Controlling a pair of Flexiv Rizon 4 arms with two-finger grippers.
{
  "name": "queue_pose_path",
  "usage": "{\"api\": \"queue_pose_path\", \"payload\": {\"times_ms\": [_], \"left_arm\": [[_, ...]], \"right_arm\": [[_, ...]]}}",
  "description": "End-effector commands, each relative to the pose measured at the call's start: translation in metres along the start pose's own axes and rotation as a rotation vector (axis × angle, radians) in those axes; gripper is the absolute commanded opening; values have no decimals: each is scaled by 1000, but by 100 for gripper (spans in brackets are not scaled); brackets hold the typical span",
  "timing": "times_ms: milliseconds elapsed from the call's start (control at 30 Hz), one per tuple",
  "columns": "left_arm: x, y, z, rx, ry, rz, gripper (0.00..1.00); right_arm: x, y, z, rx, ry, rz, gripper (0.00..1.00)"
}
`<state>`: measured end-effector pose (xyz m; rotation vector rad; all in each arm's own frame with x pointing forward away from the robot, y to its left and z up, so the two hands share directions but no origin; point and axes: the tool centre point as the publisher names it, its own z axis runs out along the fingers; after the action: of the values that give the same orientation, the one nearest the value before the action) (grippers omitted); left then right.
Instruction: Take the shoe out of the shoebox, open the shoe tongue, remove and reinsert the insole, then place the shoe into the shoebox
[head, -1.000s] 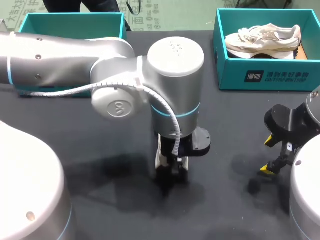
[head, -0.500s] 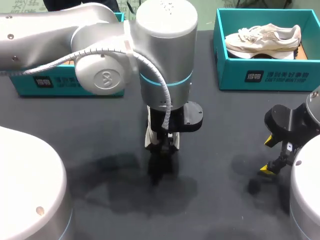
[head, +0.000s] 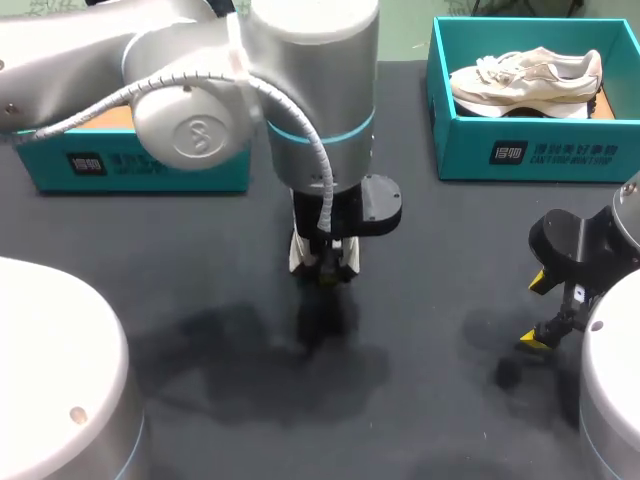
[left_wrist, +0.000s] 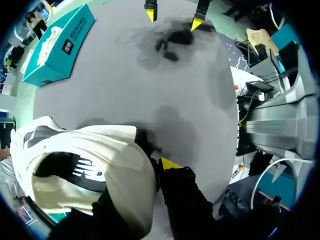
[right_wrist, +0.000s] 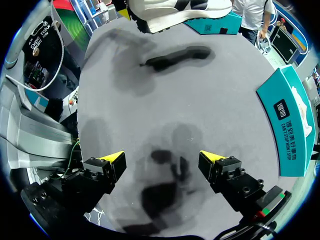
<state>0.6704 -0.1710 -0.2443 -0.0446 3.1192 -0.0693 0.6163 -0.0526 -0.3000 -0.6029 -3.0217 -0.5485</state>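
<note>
In the head view my left gripper (head: 322, 268) hangs over the middle of the black table (head: 420, 230), shut on a white shoe (head: 298, 255) that my wrist mostly hides. The left wrist view shows this white shoe (left_wrist: 95, 170) with black markings pressed against one yellow-tipped finger (left_wrist: 170, 163); the other finger is hidden behind it. The open teal shoebox (head: 150, 165) stands at the back left. My right gripper (head: 548, 312) stays low near the right edge, open and empty (right_wrist: 162, 159), with the held shoe (right_wrist: 175, 10) well to the left of it.
A second teal shoebox (head: 530, 155) at the back right holds another pale shoe (head: 525, 78). The same box (right_wrist: 295, 120) lies beyond my right gripper. Bare black tabletop stretches between the two grippers.
My left arm has risen and drawn back toward the far side of the table, carrying the shoe with it. The right arm has kept still.
</note>
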Motion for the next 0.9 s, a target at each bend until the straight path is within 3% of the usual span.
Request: {"api": "queue_pose_path", "payload": {"times_ms": [33,200,400,900], "left_arm": [[-21,39,-42,48,-12,-22,0],[-49,59,-67,49,-23,-31,0],[-92,88,-100,9,-174,-81,0],[-92,88,-100,9,-174,-81,0]], "right_arm": [[2,-1,0,-1,-3,0,100],[2,-1,0,-1,-3,0,100],[2,-1,0,-1,-3,0,100],[2,-1,0,-1,-3,0,100]]}}
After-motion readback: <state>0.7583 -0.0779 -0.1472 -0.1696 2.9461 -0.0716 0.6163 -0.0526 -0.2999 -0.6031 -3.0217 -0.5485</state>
